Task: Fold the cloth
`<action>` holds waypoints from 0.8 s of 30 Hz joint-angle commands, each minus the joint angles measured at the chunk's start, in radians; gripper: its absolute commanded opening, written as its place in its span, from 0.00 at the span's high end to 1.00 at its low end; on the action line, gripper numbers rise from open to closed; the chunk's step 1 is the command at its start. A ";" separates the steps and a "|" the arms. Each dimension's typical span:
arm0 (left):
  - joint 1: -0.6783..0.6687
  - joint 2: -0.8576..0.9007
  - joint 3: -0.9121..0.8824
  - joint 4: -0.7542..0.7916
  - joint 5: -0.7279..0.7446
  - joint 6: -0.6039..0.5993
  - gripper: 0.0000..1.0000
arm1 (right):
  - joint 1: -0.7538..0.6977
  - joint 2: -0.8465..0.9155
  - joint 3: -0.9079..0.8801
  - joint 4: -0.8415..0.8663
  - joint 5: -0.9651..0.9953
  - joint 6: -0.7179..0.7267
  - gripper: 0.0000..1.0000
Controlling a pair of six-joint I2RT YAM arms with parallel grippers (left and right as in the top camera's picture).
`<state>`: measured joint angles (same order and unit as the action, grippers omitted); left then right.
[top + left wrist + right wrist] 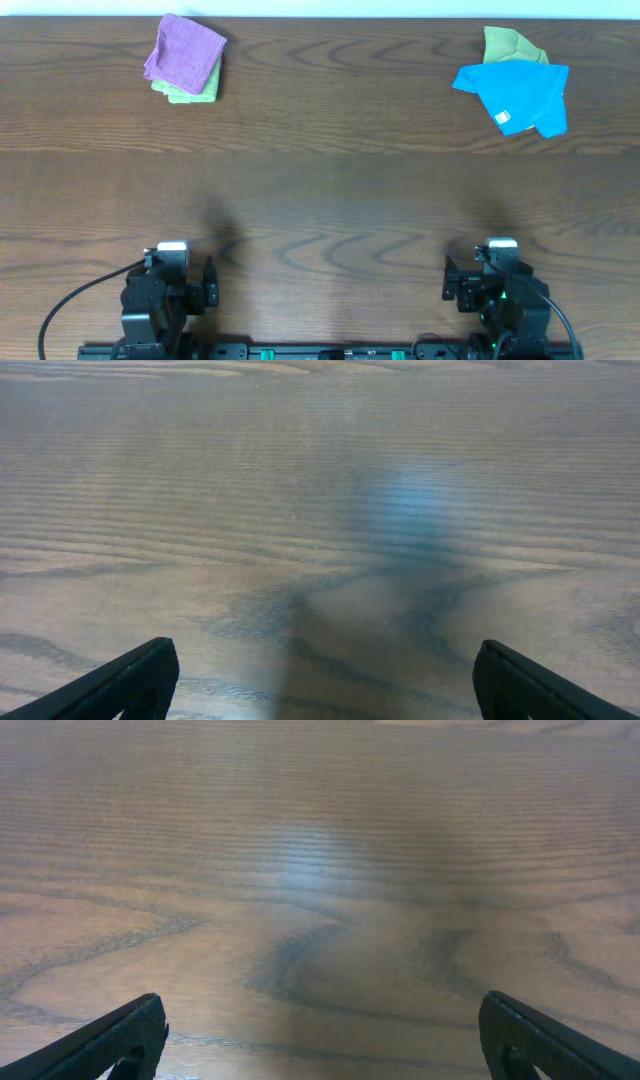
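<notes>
A sky-blue cloth point(515, 95) is lying rumpled far right on the table point(320, 200); the left gripper point(325, 678) and right gripper point(322, 1032) are sitting near the front, jaws spread wide, empty.

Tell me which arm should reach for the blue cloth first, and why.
Right, most likely. The blue cloth lies far right on the table, straight ahead of the right arm, whose jaws stand open. The left arm sits across the table, nearer the purple cloth.

Overhead straight down on the table point(320, 200); wrist views low, close, facing forward across it.
</notes>
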<state>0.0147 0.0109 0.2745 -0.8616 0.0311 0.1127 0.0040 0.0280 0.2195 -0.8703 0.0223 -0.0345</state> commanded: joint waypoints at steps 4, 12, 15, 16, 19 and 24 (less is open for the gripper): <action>-0.004 -0.007 -0.013 -0.054 -0.012 0.045 0.05 | -0.006 -0.010 -0.016 -0.006 -0.004 -0.015 0.01; -0.004 -0.007 -0.013 -0.054 -0.012 0.045 0.05 | -0.006 -0.010 -0.016 0.002 -0.004 -0.014 0.01; -0.004 -0.007 -0.013 -0.054 -0.011 0.045 0.05 | -0.011 0.004 0.000 0.024 -0.003 0.029 0.01; -0.004 -0.007 -0.013 -0.054 -0.012 0.045 0.05 | -0.017 0.019 0.013 0.029 0.000 0.052 0.01; -0.004 -0.007 -0.013 -0.054 -0.011 0.044 0.05 | -0.037 0.088 0.061 0.051 0.004 0.099 0.01; -0.004 -0.007 -0.013 -0.054 -0.012 0.044 0.05 | -0.096 0.332 0.239 0.048 0.004 0.128 0.01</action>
<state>0.0147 0.0105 0.2749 -0.8623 0.0311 0.1127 -0.0620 0.2649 0.3614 -0.8242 0.0227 0.0528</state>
